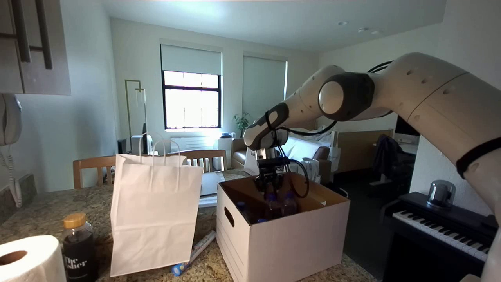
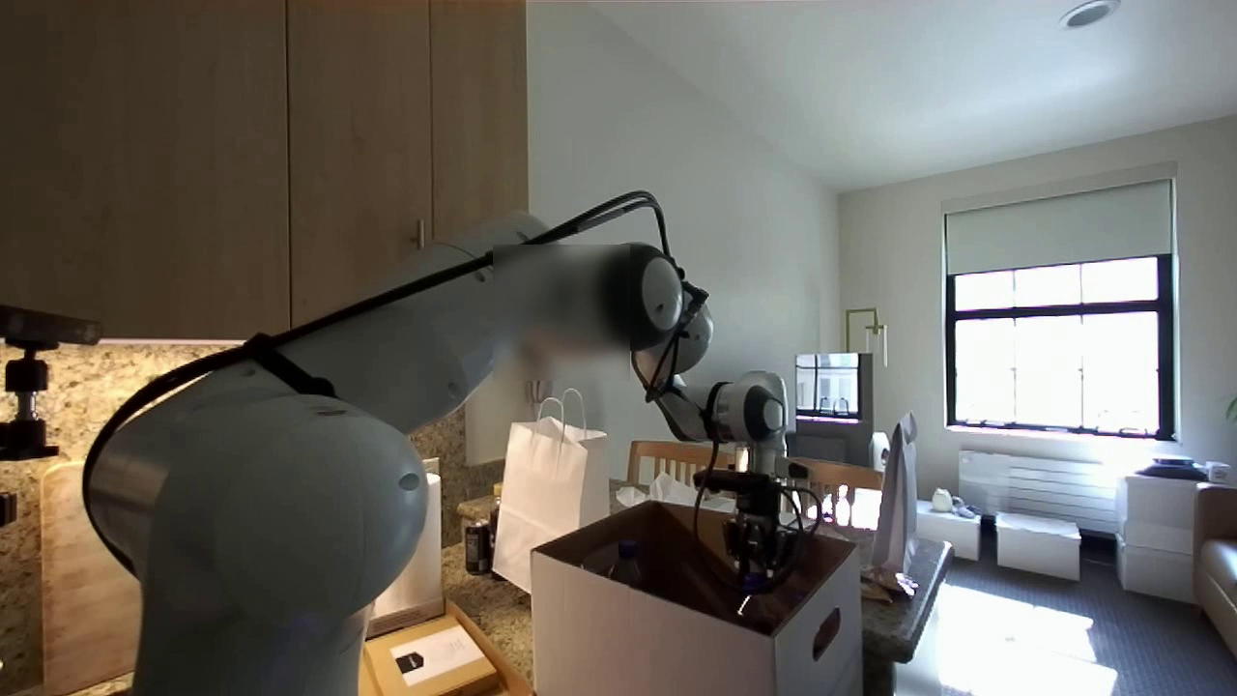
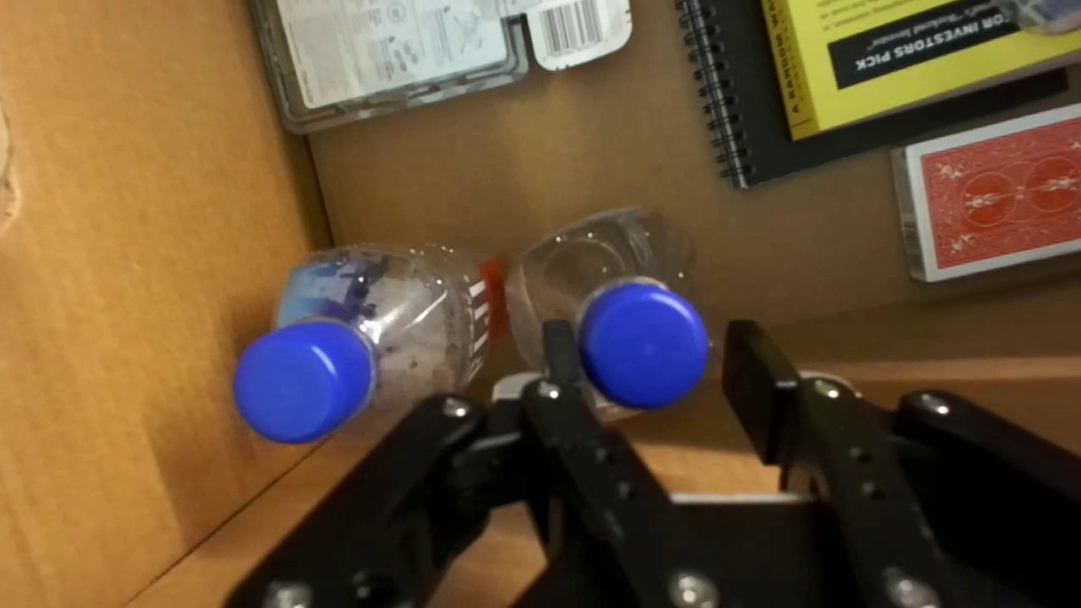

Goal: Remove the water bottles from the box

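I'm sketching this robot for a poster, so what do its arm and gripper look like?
The arm is pale and rounded, with dark joint sections, black cables and black straps. The gripper is black, with jointed linkages and shiny screws.

On the counter (image 1: 39, 203) we see the box (image 1: 293, 246) near one edge, a white bag (image 1: 156, 219), tube (image 1: 199, 248), dark bottle (image 1: 78, 250) and can (image 2: 477, 548).

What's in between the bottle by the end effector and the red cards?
Just bare brown floor of the box between the water bottle and the red cards, as the wrist view shows.
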Controlling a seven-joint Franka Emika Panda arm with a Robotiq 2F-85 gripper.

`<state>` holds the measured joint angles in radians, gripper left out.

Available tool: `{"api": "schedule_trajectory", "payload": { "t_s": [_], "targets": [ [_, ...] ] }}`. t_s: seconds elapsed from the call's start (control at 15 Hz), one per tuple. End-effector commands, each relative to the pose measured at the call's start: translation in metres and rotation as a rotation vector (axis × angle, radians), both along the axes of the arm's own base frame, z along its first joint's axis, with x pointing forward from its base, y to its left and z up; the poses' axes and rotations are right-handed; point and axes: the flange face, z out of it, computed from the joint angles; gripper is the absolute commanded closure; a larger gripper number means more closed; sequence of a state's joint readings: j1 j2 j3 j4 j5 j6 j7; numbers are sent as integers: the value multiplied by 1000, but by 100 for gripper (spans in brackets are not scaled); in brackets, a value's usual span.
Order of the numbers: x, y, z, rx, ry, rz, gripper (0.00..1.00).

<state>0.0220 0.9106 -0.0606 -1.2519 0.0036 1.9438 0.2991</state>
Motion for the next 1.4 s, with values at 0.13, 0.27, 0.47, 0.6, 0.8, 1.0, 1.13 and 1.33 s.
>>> {"api": "schedule_trajectory", "payload": {
  "t_s": [0.13,0.27,0.47,0.6,0.8,1.0,1.13,1.33],
  "targets": [
    [16,0,5,110,-41,-101,90],
    [17,2,3,137,-48,-126,86],
    [18,5,1,159,-56,-154,86],
    [16,6,1,168,-61,-175,86],
    [10,6,5,160,-62,-201,86],
    [-3,5,12,169,-49,-227,86],
    [-13,9,21,165,-60,-219,86],
    [-24,13,30,172,-72,-216,86]
  ]
}}
